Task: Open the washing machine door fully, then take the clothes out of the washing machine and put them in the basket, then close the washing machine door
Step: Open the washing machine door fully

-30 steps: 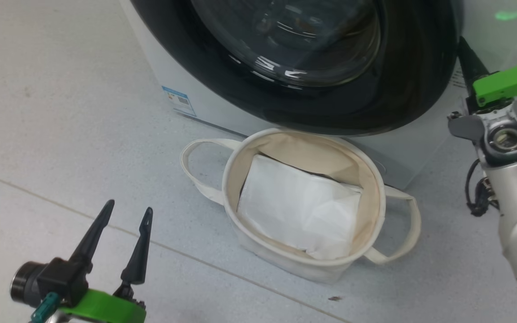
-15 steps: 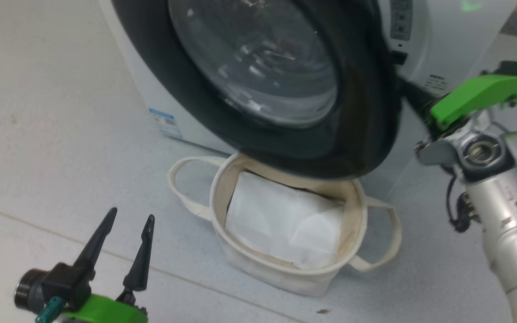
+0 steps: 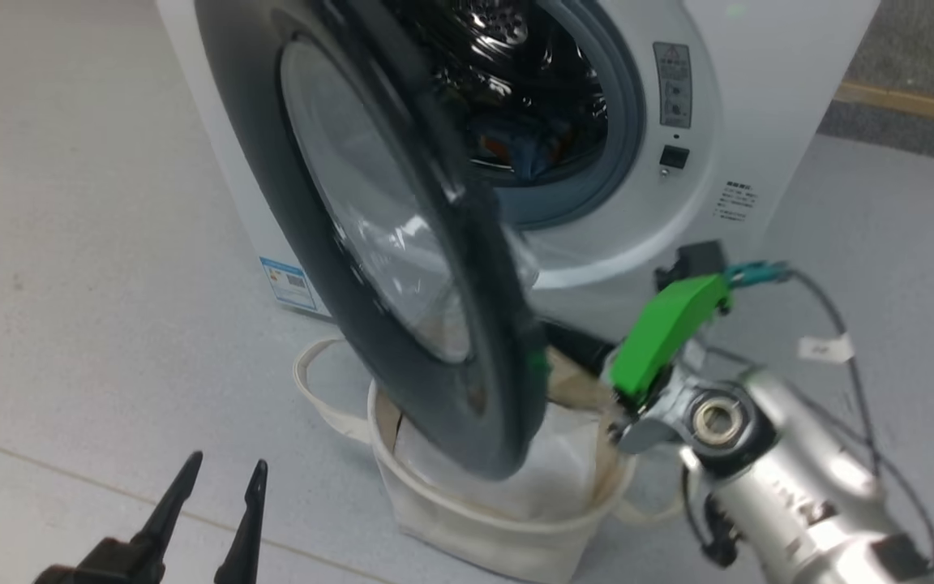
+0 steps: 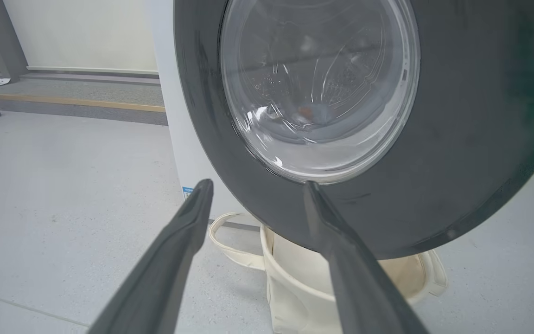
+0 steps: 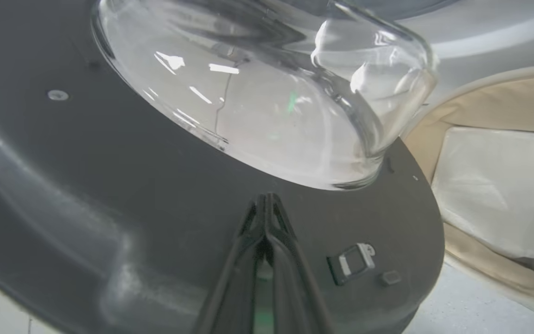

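My right arm came in low from the right, the forearm slanting up toward the machine. The right gripper (image 5: 265, 199) pointed at the inner face of the washing machine door (image 3: 370, 235). Its two fingers were pressed together and pinched nothing, with the tips just below the glass bowl and near the latch (image 5: 352, 262). I could not tell whether the tips touched the rim. My left gripper (image 3: 225, 470) hung low, its fingers spread with nothing between them, aimed at the door's outer face and well apart from it. The door stood partly swung out from the washing machine (image 3: 759, 97). Its lower rim overhung the basket (image 3: 467, 527), which sat on the floor (image 3: 70, 243) just before the machine's front. A white liner (image 5: 494, 185) lay in the basket. The clothes (image 3: 511, 154), a blur of blue and orange, lay inside the drum. Wide floor stretched along the door's outer side. The gap between the door rim and the basket rim could not be read.
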